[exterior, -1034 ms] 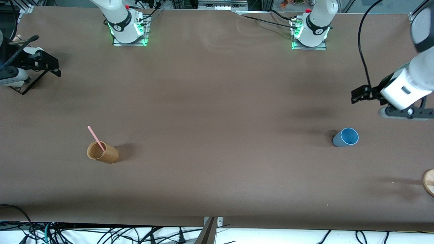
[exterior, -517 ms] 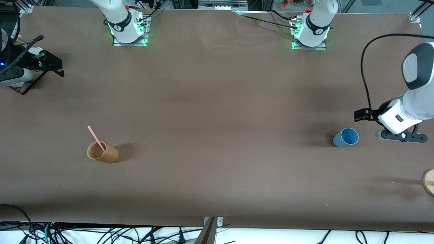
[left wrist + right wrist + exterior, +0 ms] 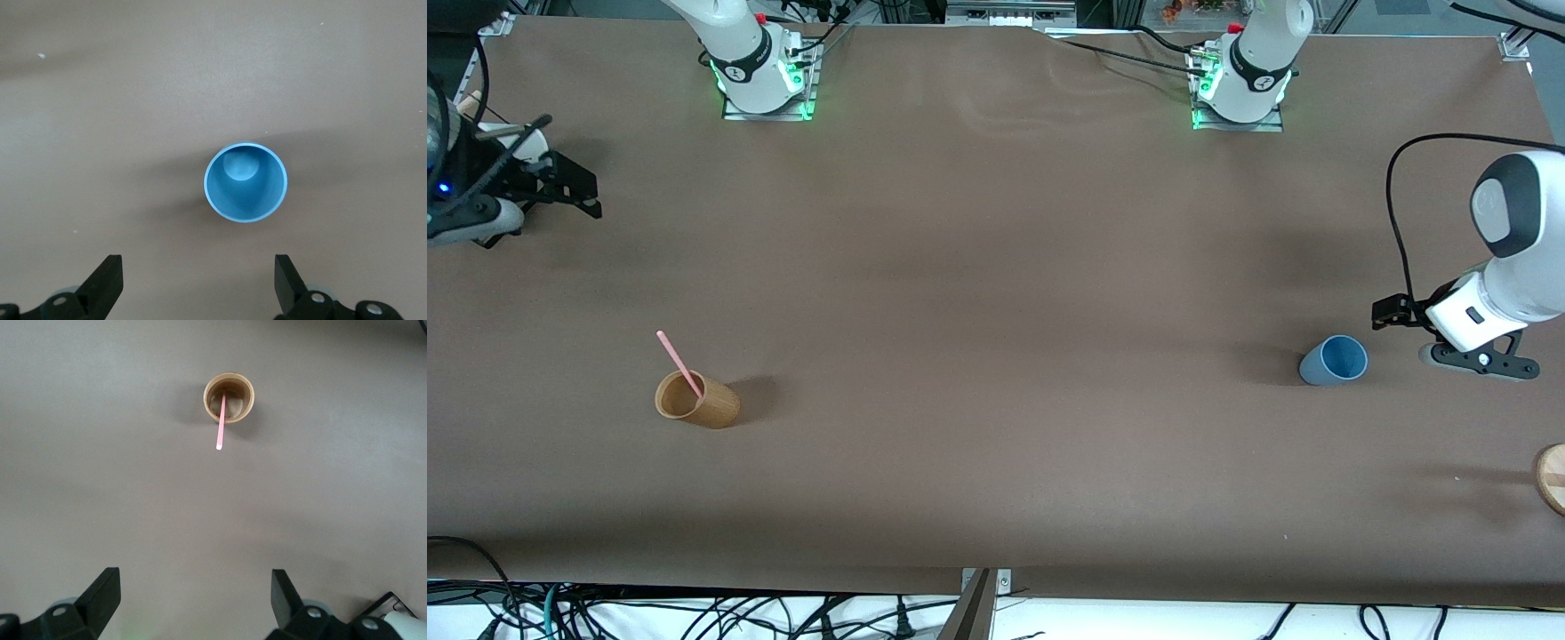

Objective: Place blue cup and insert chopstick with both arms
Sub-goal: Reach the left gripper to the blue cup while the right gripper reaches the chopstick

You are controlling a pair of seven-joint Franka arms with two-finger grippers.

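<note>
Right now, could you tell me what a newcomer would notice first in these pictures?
The blue cup stands upright toward the left arm's end of the table, with the left pincer open beside it. Toward the right arm's end, a pink chopstick leans in a tan cup. The right pincer hangs open, well away from that cup.
</note>
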